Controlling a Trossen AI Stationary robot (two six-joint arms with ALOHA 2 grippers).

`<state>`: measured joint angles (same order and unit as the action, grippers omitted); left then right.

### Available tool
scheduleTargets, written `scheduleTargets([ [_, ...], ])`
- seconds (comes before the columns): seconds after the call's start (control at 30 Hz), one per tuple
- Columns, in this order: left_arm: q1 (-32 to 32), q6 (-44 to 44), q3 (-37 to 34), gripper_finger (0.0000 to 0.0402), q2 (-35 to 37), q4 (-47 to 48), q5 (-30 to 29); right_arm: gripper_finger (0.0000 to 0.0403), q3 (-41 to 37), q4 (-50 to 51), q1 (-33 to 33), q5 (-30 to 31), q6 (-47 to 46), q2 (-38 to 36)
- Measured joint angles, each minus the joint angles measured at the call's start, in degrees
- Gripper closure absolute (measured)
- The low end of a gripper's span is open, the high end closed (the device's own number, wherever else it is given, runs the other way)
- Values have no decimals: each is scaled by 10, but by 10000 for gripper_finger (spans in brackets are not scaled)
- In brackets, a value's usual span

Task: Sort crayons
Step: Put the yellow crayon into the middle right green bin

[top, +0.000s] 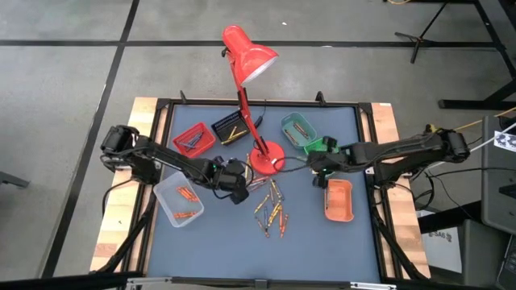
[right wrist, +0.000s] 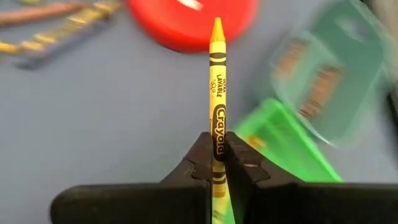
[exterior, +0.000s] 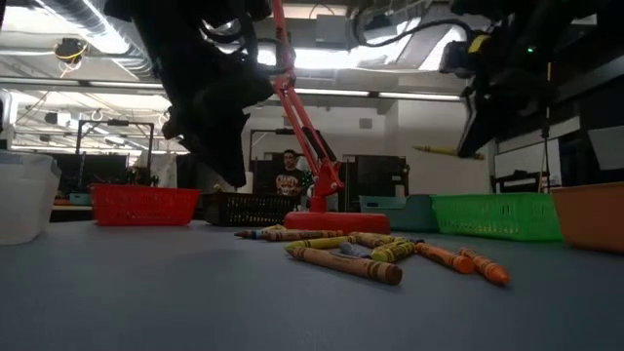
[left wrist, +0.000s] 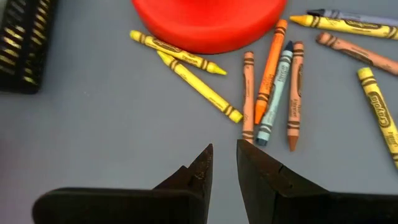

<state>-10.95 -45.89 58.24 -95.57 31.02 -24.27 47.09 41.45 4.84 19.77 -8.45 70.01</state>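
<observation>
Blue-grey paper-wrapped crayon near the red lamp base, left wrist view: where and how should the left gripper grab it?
Grip the blue-grey paper-wrapped crayon mid-wrapper, coming straight down. It lies flat on the table, squeezed between an orange crayon and a brown crayon, so there is probably no room for fingers across it at mid-length. The left gripper might do better at its lower end, which pokes past the orange one, or nudging it clear first.

The desk point(top: 339, 242) is covered by a blue-grey mat. A red lamp base point(top: 267, 158) is set near its middle, with loose crayons point(top: 271, 208) scattered just in front. Trays are placed around it: red point(top: 193, 138), black point(top: 230, 129), teal point(top: 299, 127), green point(top: 318, 146), orange point(top: 339, 200), and clear point(top: 178, 199) (crayons seen inside).
</observation>
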Motion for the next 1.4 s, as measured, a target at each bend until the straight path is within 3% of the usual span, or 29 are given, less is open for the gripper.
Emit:
scheduleTargets([
  [0.17,15,29,0,344,0,-15,39,384,0,94,0,76,-76,-14],
  [0.5,22,137,0,344,0,-63,58,384,0,157,0,77,-125,-7],
  [0.73,22,146,0,344,-7,-70,60,380,0,158,0,77,-125,-7],
  [1.1,23,185,0,344,-64,-78,122,285,1,157,0,77,-125,-7],
  [1.4,37,210,0,344,-83,-77,117,274,1,156,0,76,-125,-7],
])
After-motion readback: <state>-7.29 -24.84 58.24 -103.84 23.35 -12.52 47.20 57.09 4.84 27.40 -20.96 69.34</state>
